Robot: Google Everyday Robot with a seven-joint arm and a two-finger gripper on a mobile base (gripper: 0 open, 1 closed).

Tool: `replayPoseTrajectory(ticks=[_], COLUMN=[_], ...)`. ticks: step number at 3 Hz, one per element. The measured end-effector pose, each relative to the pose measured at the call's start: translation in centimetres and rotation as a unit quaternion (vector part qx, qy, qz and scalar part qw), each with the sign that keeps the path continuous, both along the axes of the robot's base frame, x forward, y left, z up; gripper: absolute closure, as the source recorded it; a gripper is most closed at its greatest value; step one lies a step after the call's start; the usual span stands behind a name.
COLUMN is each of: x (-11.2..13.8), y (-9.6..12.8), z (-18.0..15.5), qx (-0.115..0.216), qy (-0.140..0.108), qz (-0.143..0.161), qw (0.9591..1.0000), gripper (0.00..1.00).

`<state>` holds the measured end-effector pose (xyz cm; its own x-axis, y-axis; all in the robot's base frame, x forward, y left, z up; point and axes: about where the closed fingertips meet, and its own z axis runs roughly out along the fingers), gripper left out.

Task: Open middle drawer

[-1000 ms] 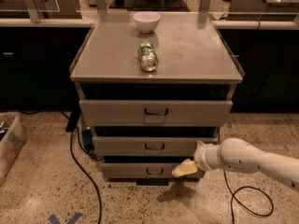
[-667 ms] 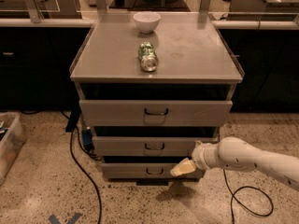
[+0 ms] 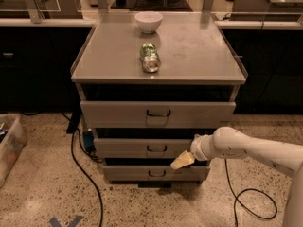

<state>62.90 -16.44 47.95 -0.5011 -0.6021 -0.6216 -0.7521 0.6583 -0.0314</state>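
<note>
count: 1 bin (image 3: 9,145) left of cabinet (image 3: 189,56) | on cabinet top: 1 bowl (image 3: 148,21), 1 can (image 3: 150,57) lying nearer the front | 3 drawers (image 3: 109,113) | middle drawer (image 3: 123,148): second down in cabinet, front faces camera, long axis left-right | gripper (image 3: 181,161): just under middle drawer's right end; how far open can't be made out

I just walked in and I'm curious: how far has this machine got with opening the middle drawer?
Nothing looks done yet: the middle drawer looks barely out, if at all, and its handle is free. In hand: the end effector hangs right of and just below that handle, at the drawer's lower edge. Left: reach the handle, take hold and pull the drawer out.
</note>
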Motion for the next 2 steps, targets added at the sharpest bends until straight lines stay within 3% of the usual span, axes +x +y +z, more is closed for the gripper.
replayPoseTrajectory(ticks=[1, 2], x=[1.0, 2.3], y=[0.0, -0.1], z=[-1.6, -4.4], qx=[0.001, 0.02], qy=[0.001, 0.031], qz=[-0.002, -0.003], qw=[1.0, 0.9993], gripper=[0.0, 0.0])
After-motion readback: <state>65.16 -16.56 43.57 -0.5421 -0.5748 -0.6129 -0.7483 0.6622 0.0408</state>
